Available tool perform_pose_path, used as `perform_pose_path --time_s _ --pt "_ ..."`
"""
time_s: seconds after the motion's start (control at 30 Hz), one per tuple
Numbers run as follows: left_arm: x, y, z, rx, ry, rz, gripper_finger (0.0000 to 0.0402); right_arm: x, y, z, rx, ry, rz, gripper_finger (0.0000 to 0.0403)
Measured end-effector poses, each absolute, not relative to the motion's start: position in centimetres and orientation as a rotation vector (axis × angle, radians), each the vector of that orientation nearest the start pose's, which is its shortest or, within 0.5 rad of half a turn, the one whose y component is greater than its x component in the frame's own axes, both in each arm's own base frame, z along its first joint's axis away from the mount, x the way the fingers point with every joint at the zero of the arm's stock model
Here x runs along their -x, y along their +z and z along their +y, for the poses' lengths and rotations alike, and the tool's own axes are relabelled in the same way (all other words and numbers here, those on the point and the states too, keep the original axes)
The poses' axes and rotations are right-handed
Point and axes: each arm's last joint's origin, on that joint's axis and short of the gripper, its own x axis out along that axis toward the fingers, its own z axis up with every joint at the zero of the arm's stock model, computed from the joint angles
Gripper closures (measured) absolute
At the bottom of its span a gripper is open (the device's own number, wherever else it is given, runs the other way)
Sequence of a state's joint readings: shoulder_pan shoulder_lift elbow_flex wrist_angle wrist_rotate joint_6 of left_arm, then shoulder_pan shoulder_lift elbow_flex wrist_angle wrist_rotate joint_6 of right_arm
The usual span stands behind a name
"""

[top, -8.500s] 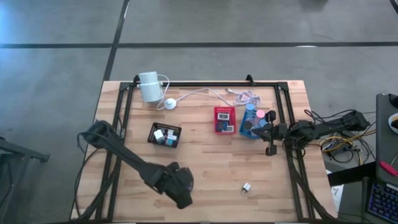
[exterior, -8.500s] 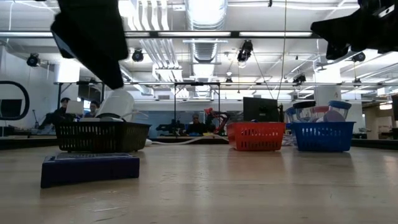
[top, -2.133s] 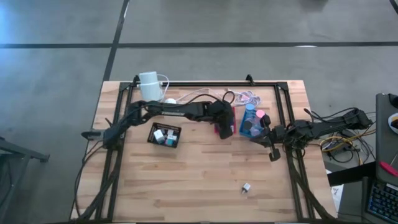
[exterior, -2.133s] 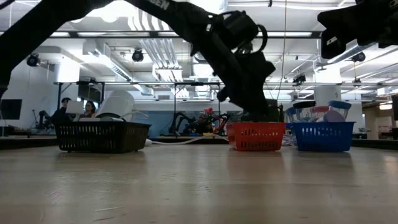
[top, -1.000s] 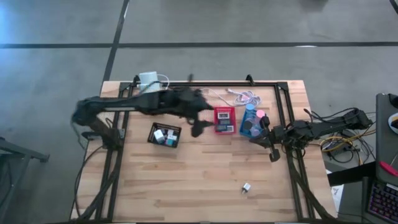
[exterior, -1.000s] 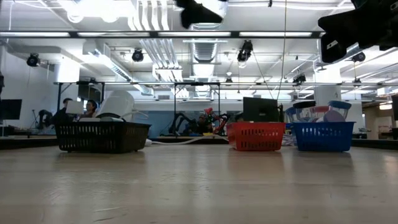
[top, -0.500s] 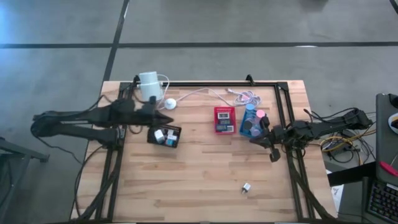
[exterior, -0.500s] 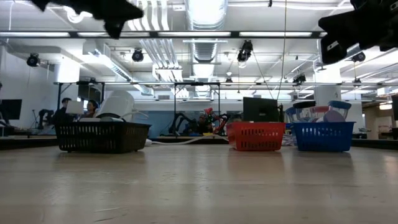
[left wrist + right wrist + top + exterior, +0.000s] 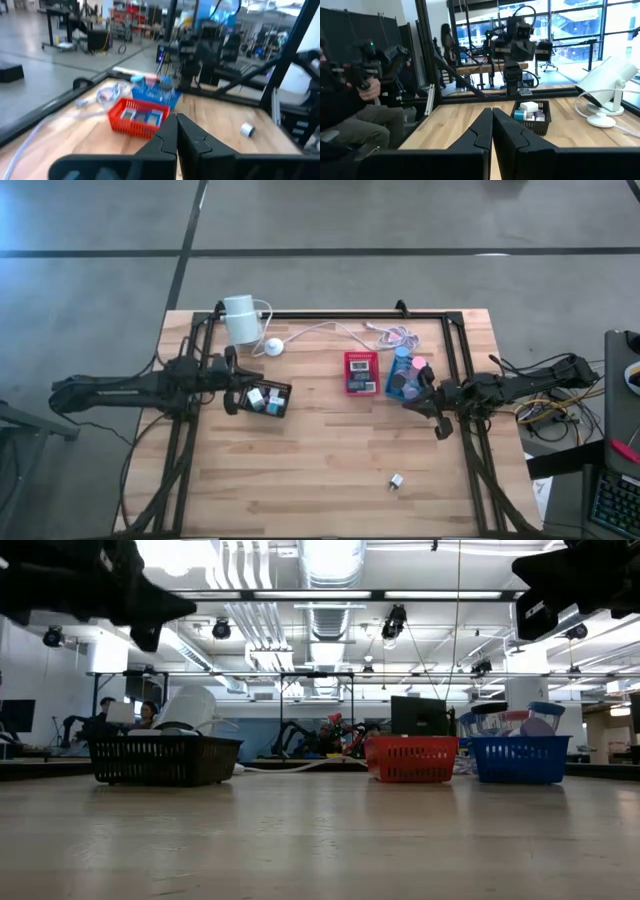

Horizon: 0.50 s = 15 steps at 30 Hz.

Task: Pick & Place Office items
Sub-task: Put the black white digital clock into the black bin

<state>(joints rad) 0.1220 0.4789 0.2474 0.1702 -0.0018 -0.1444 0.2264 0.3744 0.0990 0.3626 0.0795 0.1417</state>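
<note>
With both claws pressed together and nothing pinched in either, we're between picks. Left gripper (image 9: 232, 391) hangs over the table's left edge, just beside the black tray (image 9: 284, 406); its wrist view shows the fingers (image 9: 167, 137) meeting tip to tip, empty. Right gripper (image 9: 421, 394) waits at the right side, next to the blue tray (image 9: 392, 387), fingers (image 9: 485, 131) likewise closed on nothing.

Where are the office items? Most are already sorted: a cluster of white and teal pieces (image 9: 262, 397) in the black tray, flat pieces in the red tray (image 9: 361, 356), pink and blue ones in the blue tray. One stray white piece (image 9: 396, 480) sits alone on bare wood, near the front right, well apart from all three trays. From the left wrist it shows as a small pale block (image 9: 246, 130) past the red tray.

My read: that last stray is the job remaining, so this looks like a late stage. Next move calls for one arm, likely the nearer right one, to swing toward it, spread its fingers, drop over it squarely, then close. It's small, so alignment matters; a sloppy approach could knock it aside.
</note>
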Motion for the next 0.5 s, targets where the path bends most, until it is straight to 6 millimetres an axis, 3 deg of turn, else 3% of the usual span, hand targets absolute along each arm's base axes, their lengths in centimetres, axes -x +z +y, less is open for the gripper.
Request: perform_pose_path --time_s 0.1,0.3,0.5 --pt "-13.0 20.7 1.6 0.137 0.127 0.065 0.0399 -12.0 20.0 2.5 -0.175 0.154 -0.076 0.0394" --pt "-12.3 19.2 1.5 0.117 0.102 -0.107 0.0400 -12.0 20.0 2.5 -0.181 0.154 -0.082 0.0394" --pt "-11.9 18.0 1.4 0.088 0.082 -0.115 0.0400 -12.2 19.7 2.6 -0.195 0.153 -0.057 0.0394"
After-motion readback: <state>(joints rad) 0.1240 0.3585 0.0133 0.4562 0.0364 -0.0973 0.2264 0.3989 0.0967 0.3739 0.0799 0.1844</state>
